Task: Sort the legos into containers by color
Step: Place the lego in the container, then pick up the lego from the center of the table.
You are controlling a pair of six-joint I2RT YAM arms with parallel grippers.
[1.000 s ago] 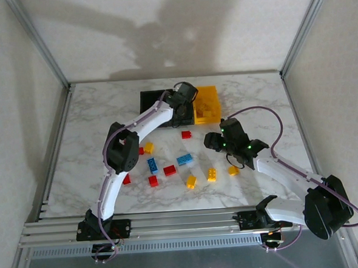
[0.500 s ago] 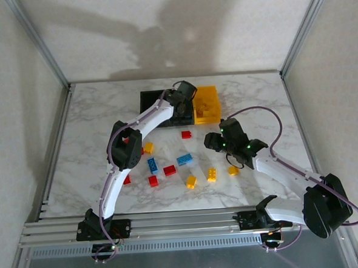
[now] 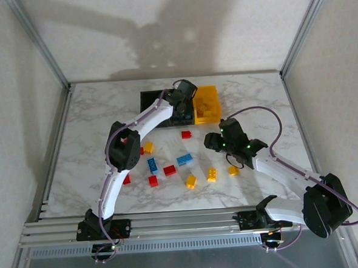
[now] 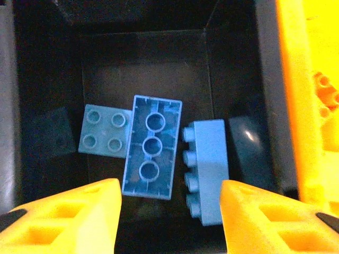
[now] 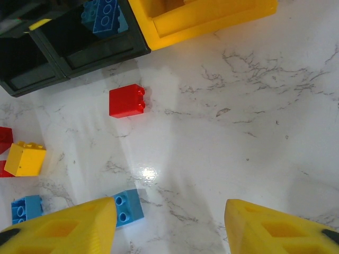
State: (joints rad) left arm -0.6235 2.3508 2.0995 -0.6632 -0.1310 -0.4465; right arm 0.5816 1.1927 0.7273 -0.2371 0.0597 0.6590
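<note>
- Already, three blue legos point(image 4: 153, 153) sit in the bin point(image 4: 233, 63) below the wide, empty left end effector point(image 4: 168, 211).
- Unsorted legos point(image 5: 127, 100) lie near the wide, empty right end effector point(image 5: 169, 227).

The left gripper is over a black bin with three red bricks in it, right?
Almost. The left gripper is over a black bin with three bricks in it, but they are blue, not red. The left wrist view shows them.
</note>
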